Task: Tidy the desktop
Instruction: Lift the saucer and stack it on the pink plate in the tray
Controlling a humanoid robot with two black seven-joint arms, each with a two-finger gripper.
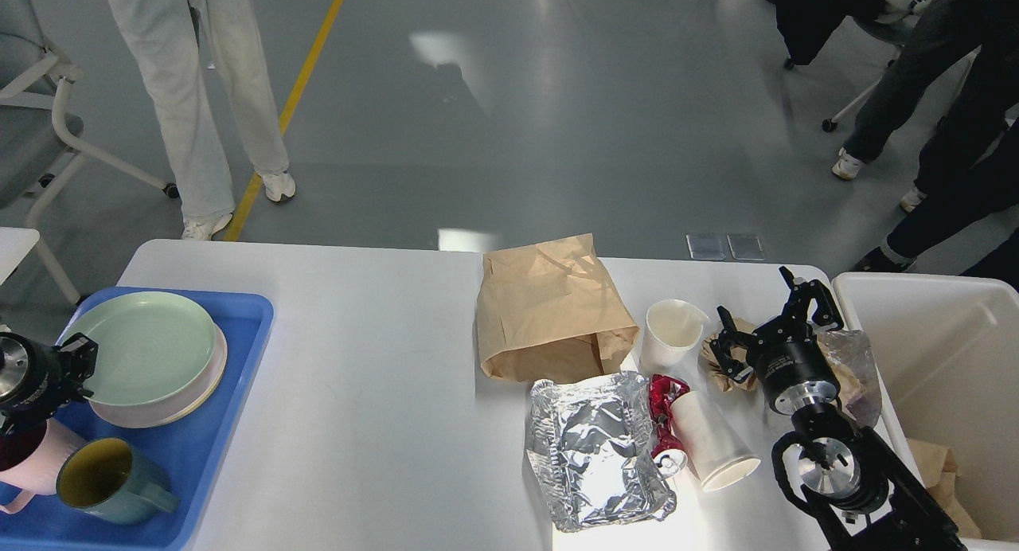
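The white desktop (382, 360) carries litter on its right half: a brown paper bag (549, 312), an upright white paper cup (669, 332), a crumpled foil container (597, 455), a crushed red can (665, 400) and a paper cup lying on its side (712, 439). My right gripper (764, 316) is open, its fingers spread over crumpled brown paper (720, 364) and a clear plastic bag (852, 360). A green plate (143, 344) lies on a pink plate (159, 404) in the blue tray (239, 376). My left gripper (76, 364) is at the green plate's left rim; its grip is unclear.
A pink mug (32, 455) and a teal mug with a yellow inside (111, 479) stand in the tray's near end. A white bin (939, 360) with brown paper in it stands at the table's right edge. People and chairs stand beyond the far edge.
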